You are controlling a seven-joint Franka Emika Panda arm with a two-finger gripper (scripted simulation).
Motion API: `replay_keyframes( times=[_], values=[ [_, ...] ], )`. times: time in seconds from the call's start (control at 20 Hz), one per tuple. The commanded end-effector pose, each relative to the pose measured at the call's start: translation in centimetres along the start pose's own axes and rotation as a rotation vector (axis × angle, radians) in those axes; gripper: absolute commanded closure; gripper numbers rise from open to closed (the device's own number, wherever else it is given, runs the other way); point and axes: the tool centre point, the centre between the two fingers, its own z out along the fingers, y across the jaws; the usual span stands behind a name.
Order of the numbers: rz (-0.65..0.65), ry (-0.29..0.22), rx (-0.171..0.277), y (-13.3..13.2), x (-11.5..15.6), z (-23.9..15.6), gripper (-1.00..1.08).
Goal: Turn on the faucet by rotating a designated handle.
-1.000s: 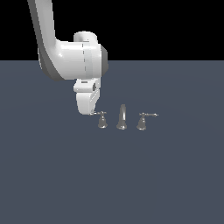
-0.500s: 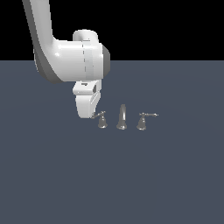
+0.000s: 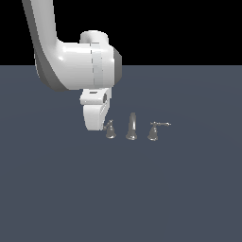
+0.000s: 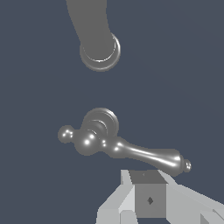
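The faucet stands on the dark grey floor as three shiny pieces. The tall tapered spout is in the middle and also shows in the wrist view. The handle is on the exterior view's left, with its lever pointing toward the camera, beside my hand. In the wrist view its bell base and long lever are plain. My gripper sits right beside the lever's end. Its fingers look closed together and hold nothing. The twin handle points its lever to the exterior view's right.
The white arm rises from the hand toward the exterior view's upper left. The flat dark grey floor stretches all around the faucet. Nothing else shows.
My hand has come down a little and closer to the left handle, and its lever now looks shorter in the exterior view. The lever has turned toward the camera; the other faucet pieces have not visibly moved.
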Motion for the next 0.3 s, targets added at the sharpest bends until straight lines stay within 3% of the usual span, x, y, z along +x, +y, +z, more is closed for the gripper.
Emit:
replay_keyframes(
  times=[0.0, 0.25],
  values=[
    [0.008, 0.007, -0.012, 1.0, 1.5, 0.0, 1.08],
    [0.004, 0.008, -0.018, 2.1, 2.6, -0.1, 1.08]
  ],
)
